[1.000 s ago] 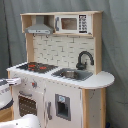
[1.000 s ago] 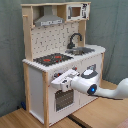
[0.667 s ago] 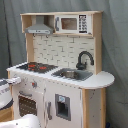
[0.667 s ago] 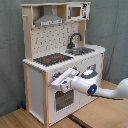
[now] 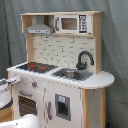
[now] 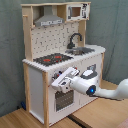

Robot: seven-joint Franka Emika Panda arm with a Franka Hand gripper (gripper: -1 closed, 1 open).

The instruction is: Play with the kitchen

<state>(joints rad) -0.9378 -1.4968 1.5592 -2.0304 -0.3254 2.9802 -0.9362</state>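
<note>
The kitchen [image 5: 65, 95] [image 6: 35, 85] is a tall white and light-wood toy and shows in both exterior views. It has a black stovetop [image 5: 36, 66] [image 6: 51, 59] with red burners, a black faucet [image 5: 84, 59] [image 6: 75, 39], a sink [image 5: 72, 74], a grey hood [image 5: 39, 27] [image 6: 49, 21] and a windowed oven door [image 5: 27, 105] [image 6: 62, 99]. My gripper [image 6: 59, 83] is held against the kitchen's front panel, just under the stovetop and above the oven door. In the first exterior view only its white end [image 5: 11, 81] shows at the left edge.
The white arm [image 6: 100, 89] reaches in from the second exterior view's right, across the front of the cupboard. A grey curtain [image 6: 12, 50] hangs behind. The kitchen stands on a wooden floor [image 6: 30, 119]. A white rounded object [image 5: 25, 121] lies low in the first exterior view.
The gripper has opened wide at the kitchen's front. Nothing on the kitchen has visibly moved.
</note>
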